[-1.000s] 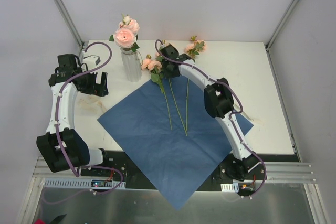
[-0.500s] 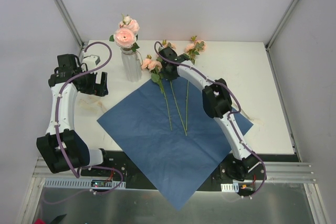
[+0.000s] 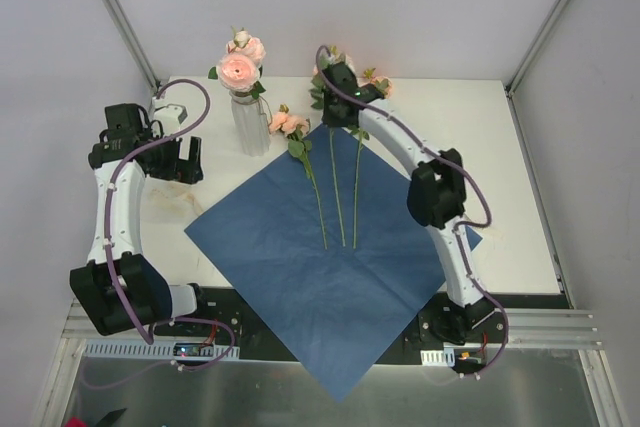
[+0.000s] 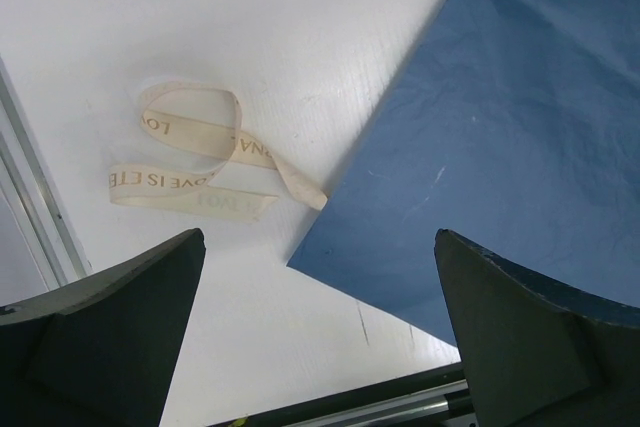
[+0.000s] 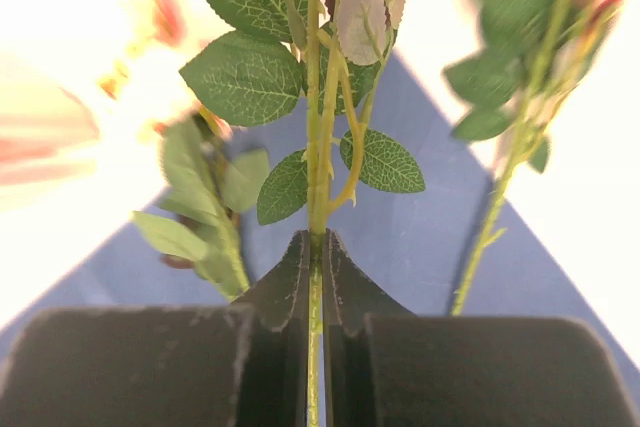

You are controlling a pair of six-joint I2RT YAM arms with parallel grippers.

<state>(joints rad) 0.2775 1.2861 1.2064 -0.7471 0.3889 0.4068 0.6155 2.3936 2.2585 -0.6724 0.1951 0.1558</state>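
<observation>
The right gripper (image 5: 315, 247) has its jaws clamped on the flower stem (image 5: 317, 162) just below the leaves. This is the middle of 3 stems over the blue paper (image 3: 300, 277). It looks light, whippy and easily crushed, so bare stem seems the place to grip. The left gripper (image 4: 320, 292) hangs with its jaws apart.

This is a robotics lab cell, not a home or a shop. A white table (image 3: 500, 147) sits boxed in by plain white walls (image 3: 400, 7), with bare aluminium struts (image 3: 119, 17) running up the corners. 2 black-and-white robot arms (image 3: 112, 209) are bolted to a slotted metal rail (image 3: 560, 322) at the near edge. Purple cables (image 3: 209, 107) loop along them, and small circuit boards (image 3: 190, 349) sit exposed at their bases. The table carries only florist's goods: 3 flower stems (image 3: 317, 209) across a blue paper sheet (image 3: 320, 287), a glass vase (image 3: 250, 125) of pink blooms and a printed ribbon (image 4: 190, 162).
</observation>
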